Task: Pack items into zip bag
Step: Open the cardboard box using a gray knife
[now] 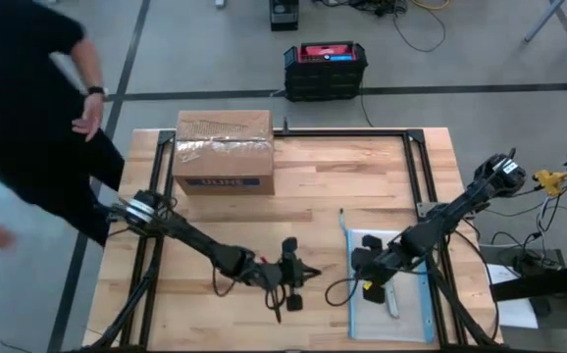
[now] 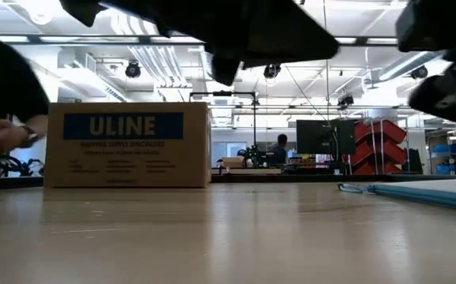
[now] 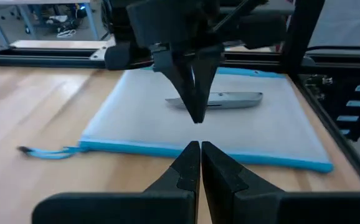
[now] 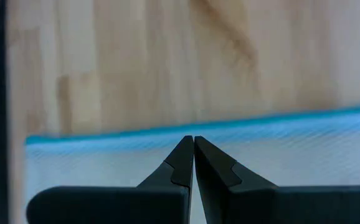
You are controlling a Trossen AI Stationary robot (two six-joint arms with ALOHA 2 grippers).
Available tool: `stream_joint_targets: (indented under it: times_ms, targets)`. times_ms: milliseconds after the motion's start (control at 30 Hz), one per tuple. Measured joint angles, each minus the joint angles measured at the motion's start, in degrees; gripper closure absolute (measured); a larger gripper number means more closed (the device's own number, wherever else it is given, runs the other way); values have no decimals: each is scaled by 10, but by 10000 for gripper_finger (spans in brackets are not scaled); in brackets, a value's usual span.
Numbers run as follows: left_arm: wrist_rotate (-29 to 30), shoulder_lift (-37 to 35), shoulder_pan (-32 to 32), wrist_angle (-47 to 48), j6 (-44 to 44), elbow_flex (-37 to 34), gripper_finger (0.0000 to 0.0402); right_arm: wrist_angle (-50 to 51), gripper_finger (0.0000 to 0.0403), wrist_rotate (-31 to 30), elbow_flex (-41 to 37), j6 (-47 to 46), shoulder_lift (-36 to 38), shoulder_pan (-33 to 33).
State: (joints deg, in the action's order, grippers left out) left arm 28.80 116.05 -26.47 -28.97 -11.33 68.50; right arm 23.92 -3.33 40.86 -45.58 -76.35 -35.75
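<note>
The zip bag (image 1: 401,314) lies flat on the table's near right part, its blue zip strip (image 3: 167,149) along the side toward the table's middle. A pale grey long item (image 3: 220,99) lies on or in the bag; I cannot tell which. My left gripper (image 3: 200,146) is shut and hovers just left of the zip strip, pointing at the bag; the high view shows my left gripper (image 1: 313,273) near the table's middle. My right gripper (image 4: 194,140) is shut and points down over the bag's zip edge, clear of it; the left wrist view shows my right gripper (image 3: 197,118) above the bag.
A brown ULINE cardboard box (image 1: 223,152) stands at the far left of the table. A person (image 1: 28,98) stands beyond the table's left edge. Black frame rails (image 1: 416,167) run along the table's far and right sides. Bare wood lies between box and bag.
</note>
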Motion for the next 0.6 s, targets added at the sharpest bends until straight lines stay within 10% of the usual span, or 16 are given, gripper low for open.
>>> stream_joint_targets:
  times_ms: [600]
  targets:
    - [19, 202, -24, 88, -22, 272, 401, 156, 403, 82, 5, -402, 4, -194]
